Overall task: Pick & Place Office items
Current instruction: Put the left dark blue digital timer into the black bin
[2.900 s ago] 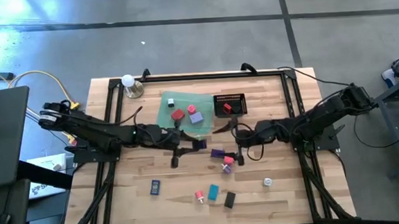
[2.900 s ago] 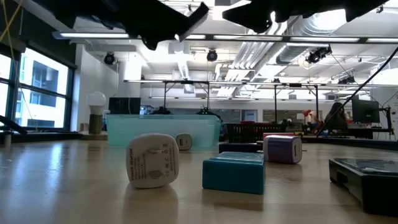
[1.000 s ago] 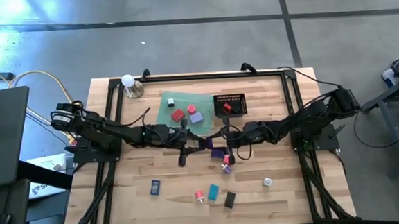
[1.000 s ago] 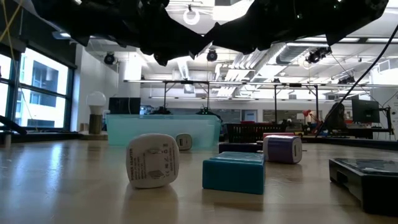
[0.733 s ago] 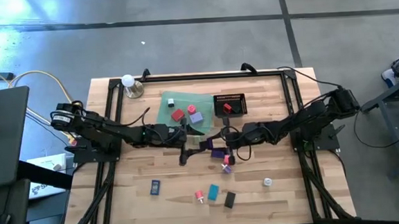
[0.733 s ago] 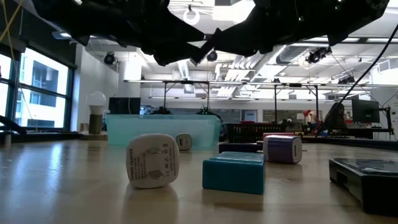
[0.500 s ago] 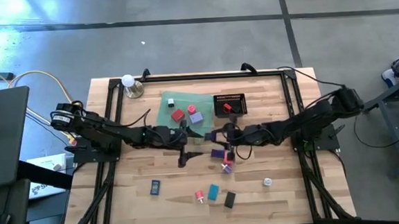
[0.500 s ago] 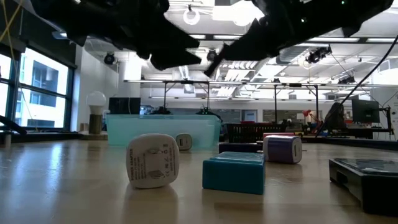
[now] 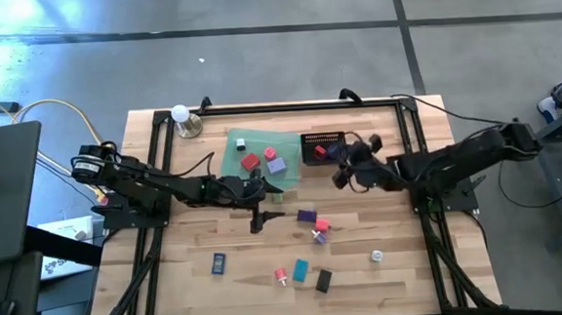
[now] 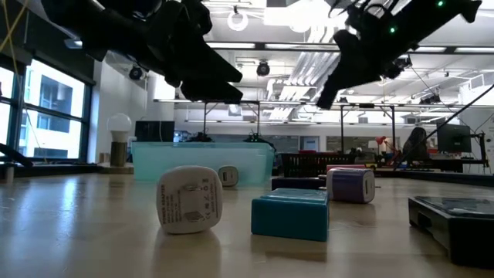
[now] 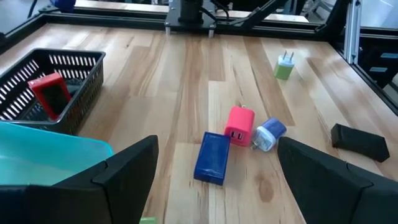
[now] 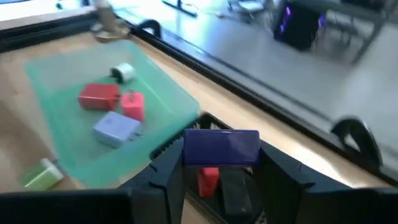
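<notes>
My right gripper (image 12: 221, 163) is shut on a purple block (image 12: 221, 148) above the black mesh basket (image 9: 324, 147), which holds a red item (image 12: 208, 179). It shows in the high view (image 9: 344, 168) at the basket's right side. My left gripper (image 11: 217, 142) stands open and empty over the table's middle (image 9: 264, 200), beside the green tray (image 9: 256, 149). Ahead of it on the wood lie another purple block (image 11: 211, 158), a pink plug (image 11: 239, 124) and a lavender plug (image 11: 268, 134). The tray holds red (image 12: 98, 96), pink (image 12: 132, 104) and lavender (image 12: 115, 129) items. My right gripper pinches the purple block by its two long sides (image 12: 189, 152) between its two fingers (image 12: 168, 177). The fingers come slanting down from the table's right side. The block lies level across the gap, lifted clear above the basket.
Near the front edge lie a teal block (image 9: 301, 269), a black item (image 9: 323, 281), a small red piece (image 9: 281, 275), a blue piece (image 9: 218, 264) and a white plug (image 9: 376, 256). A bulb (image 9: 181, 115) stands at the far left corner. A green bit (image 12: 43, 174) lies beside the tray.
Both grippers met over the table's middle with the purple block between them. My right gripper has since drawn away toward the far right with the block, sinking a little and rolling its wrist, and now hangs at the basket. My left gripper stays in place without the block.
</notes>
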